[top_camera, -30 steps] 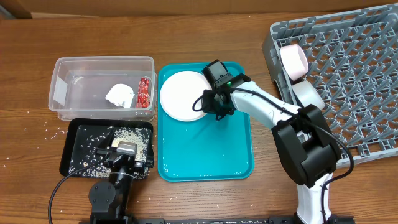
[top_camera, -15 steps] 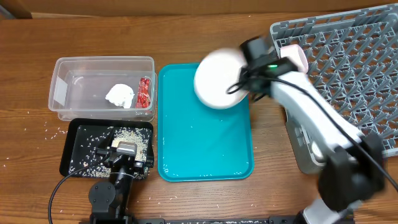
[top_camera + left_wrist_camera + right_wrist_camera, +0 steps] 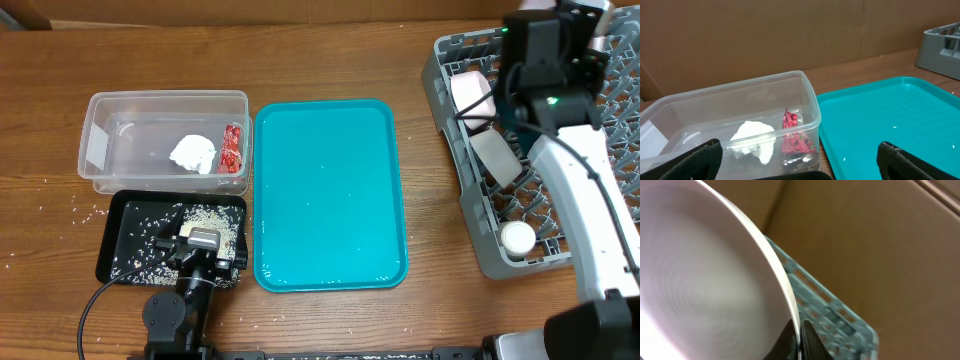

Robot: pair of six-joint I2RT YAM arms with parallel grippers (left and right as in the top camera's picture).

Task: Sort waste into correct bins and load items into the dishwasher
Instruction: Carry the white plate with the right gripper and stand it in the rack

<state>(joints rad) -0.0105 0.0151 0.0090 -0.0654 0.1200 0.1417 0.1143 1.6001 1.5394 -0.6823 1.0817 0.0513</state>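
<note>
My right gripper (image 3: pixel 799 341) is shut on the rim of a round white plate (image 3: pixel 705 280), held on edge above the grey dish rack (image 3: pixel 827 311). In the overhead view this gripper (image 3: pixel 575 35) is over the rack's far part (image 3: pixel 600 150). A pinkish-white dish (image 3: pixel 470 95) and a pale bowl (image 3: pixel 495 155) stand in the rack. The clear tub (image 3: pixel 110 120) holds the white napkin wad (image 3: pixel 193 153) and red wrapper (image 3: pixel 234 147). My left gripper (image 3: pixel 200 245) is open and empty over the black tray (image 3: pixel 125 215) with rice grains (image 3: pixel 205 213).
The teal tray (image 3: pixel 330 195) lies between the bins and the rack with nothing on it. Loose rice grains (image 3: pixel 75 210) lie on the table left of the black tray. A small white round piece (image 3: pixel 517 237) sits at the rack's near left corner.
My right gripper lifted the white plate off the teal tray and carried it right and back, to above the dish rack. The left arm has not moved.
</note>
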